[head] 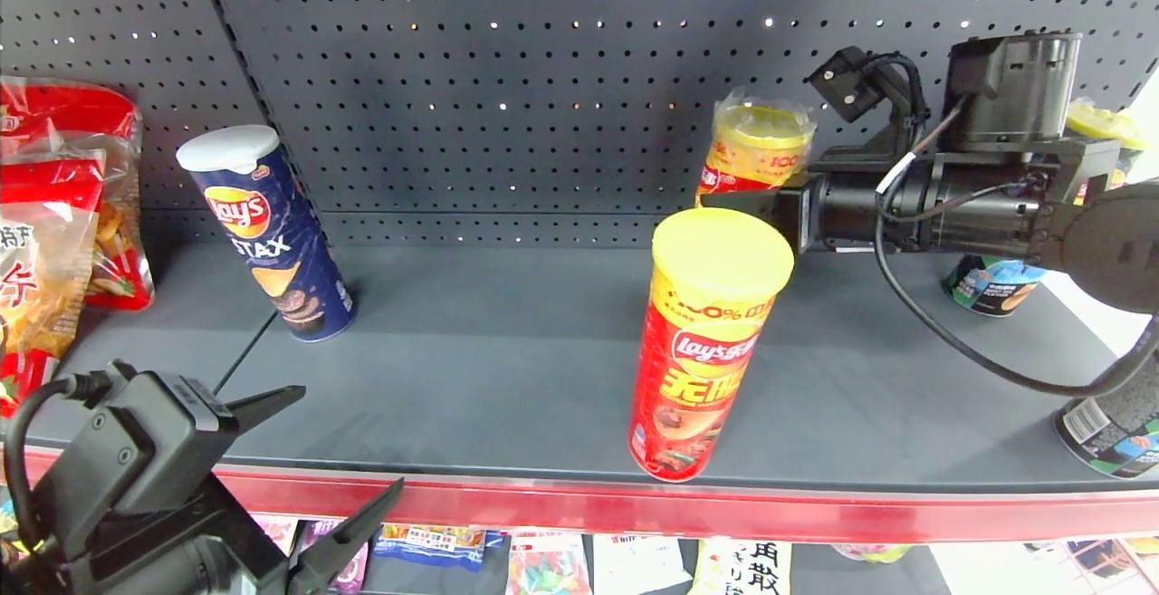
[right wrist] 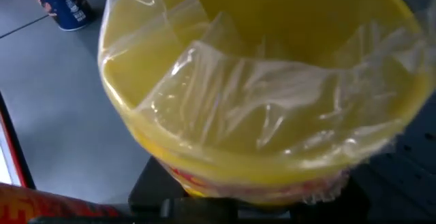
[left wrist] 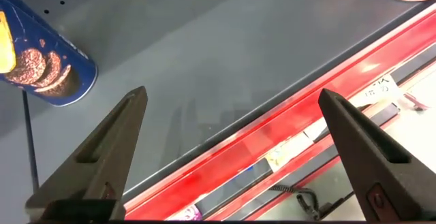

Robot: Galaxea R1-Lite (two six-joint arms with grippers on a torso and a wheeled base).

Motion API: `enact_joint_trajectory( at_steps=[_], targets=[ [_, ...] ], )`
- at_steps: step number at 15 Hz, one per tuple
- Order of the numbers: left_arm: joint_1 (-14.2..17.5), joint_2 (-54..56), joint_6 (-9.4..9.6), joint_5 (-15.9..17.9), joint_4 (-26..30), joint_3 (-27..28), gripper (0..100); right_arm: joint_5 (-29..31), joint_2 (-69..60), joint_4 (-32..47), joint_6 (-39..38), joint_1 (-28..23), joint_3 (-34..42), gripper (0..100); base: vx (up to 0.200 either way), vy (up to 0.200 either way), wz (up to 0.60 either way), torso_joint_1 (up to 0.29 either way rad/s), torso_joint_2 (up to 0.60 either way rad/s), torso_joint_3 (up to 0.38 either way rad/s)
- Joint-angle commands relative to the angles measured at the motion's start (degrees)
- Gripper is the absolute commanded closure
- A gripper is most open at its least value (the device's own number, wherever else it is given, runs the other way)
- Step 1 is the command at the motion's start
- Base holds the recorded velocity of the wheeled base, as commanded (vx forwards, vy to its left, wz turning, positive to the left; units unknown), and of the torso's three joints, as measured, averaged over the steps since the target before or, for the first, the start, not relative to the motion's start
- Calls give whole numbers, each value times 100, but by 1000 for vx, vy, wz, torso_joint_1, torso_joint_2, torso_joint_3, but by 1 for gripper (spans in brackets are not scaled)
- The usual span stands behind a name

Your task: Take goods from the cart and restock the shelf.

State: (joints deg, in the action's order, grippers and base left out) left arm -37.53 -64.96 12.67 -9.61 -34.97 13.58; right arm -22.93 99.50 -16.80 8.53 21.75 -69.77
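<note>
A yellow-lidded chips can wrapped in clear plastic point(head: 756, 147) is at the back of the grey shelf point(head: 507, 350), and my right gripper point(head: 733, 189) comes in from the right, shut on its side. The right wrist view shows the can's lid point(right wrist: 259, 94) close up above one dark finger point(right wrist: 163, 190). Its base is hidden, so I cannot tell if it rests on the shelf. A red can with a yellow lid point(head: 702, 355) stands at the front edge. My left gripper point(head: 353, 436) hangs open and empty at the shelf's front left edge; in its own view the left gripper point(left wrist: 231, 93) spans the red shelf lip point(left wrist: 272, 129).
A blue can point(head: 267, 233) stands at the back left, beside red snack bags point(head: 54, 215). More cans point(head: 991, 287) point(head: 1114, 432) stand at the right end. Packets point(head: 543, 563) lie on the shelf below. Open room lies between the blue and red cans.
</note>
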Motion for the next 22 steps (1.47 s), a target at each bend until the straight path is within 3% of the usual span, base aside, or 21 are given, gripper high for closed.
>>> enact_joint_trajectory(
  at_steps=[1, 6, 7, 13, 18, 22],
  targets=[
    [1, -34, -1, -6, -1, 4, 0, -10, 87, 1, -1, 22, -37, 100, 0, 0, 0, 0, 0, 0],
    [1, -34, -1, -15, -1, -13, 0, 8, 70, 10, -18, 119, -90, 100, 0, 0, 0, 0, 0, 0],
    [1, -34, -1, -6, -1, -22, 0, 8, 52, 10, -10, 163, -55, 0, 0, 0, 0, 0, 0, 0],
    [1, -148, -1, -6, -1, -22, 0, 131, -572, 10, -54, 172, 622, 0, 0, 0, 0, 0, 0, 0],
    [176, -667, -19, -41, -27, 83, 0, 852, -2066, 10, -124, -276, 2442, 0, 0, 0, 0, 0, 0, 0],
    [80, -1625, -36, 126, -53, 620, 0, 913, -3868, 54, -62, -241, 3971, 0, 0, 0, 0, 0, 0, 0]
  ],
)
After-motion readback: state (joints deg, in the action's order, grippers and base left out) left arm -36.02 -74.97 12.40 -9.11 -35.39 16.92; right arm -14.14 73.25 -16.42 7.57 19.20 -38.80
